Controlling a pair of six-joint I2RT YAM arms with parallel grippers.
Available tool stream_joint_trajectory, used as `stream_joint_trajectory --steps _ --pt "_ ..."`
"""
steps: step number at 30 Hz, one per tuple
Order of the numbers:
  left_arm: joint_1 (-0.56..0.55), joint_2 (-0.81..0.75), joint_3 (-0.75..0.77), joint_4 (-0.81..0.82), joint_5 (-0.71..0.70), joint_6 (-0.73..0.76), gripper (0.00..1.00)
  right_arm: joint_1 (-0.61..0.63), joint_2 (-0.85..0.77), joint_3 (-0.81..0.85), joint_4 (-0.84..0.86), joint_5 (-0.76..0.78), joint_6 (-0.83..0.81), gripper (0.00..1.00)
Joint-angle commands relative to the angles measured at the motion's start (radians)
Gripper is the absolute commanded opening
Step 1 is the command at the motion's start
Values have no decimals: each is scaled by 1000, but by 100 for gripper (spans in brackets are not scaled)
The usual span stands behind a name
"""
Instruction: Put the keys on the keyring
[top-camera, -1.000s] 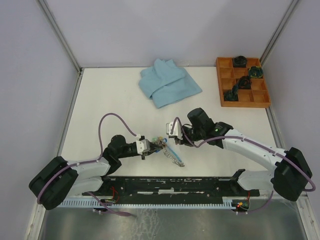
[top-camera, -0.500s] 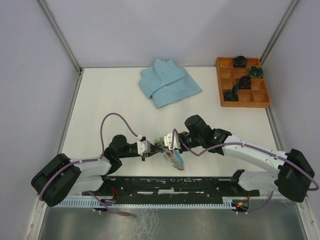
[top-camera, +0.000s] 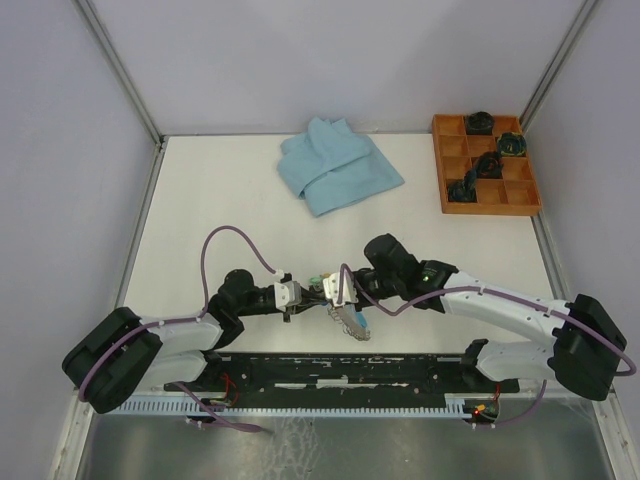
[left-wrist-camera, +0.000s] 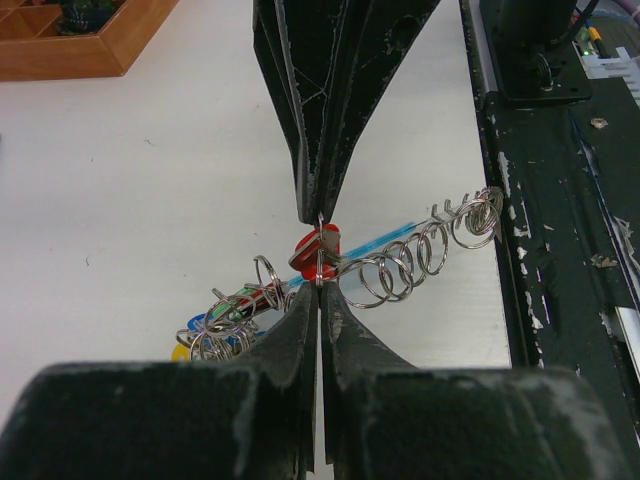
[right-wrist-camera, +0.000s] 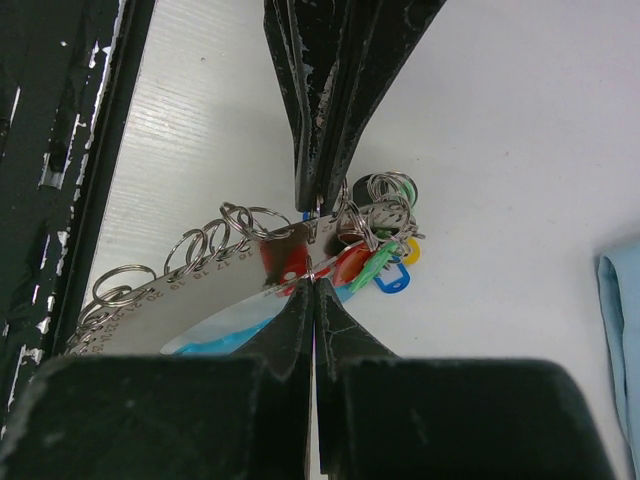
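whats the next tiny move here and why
Probably nudge the right end effector, shut on the red-tagged key, along the keyring, with the left end effector pinching that keyring steady; the key's small ring sits right at the coil.

A matte white worktop (top-camera: 220, 200) fills the floor of a booth closed in by plain pale lavender-grey wall panels (top-camera: 330, 60) on three sides. Slim silver metal struts (top-camera: 120, 70) run along the back corners. A scuffed black baseplate (top-camera: 340, 368) lines the near edge, ahead of a white slotted cable duct (top-camera: 330, 408) and a brushed grey metal sheet (top-camera: 330, 450). The light is soft and even.
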Motion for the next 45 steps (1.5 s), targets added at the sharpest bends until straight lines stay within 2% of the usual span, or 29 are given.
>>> stream_joint_trajectory --steps 1,45 --pt "4 -13 31 68 20 36 3 9 10 10 45 6 -5 1" --pt "4 -10 43 46 25 28 3 25 19 26 76 -15 32 1"
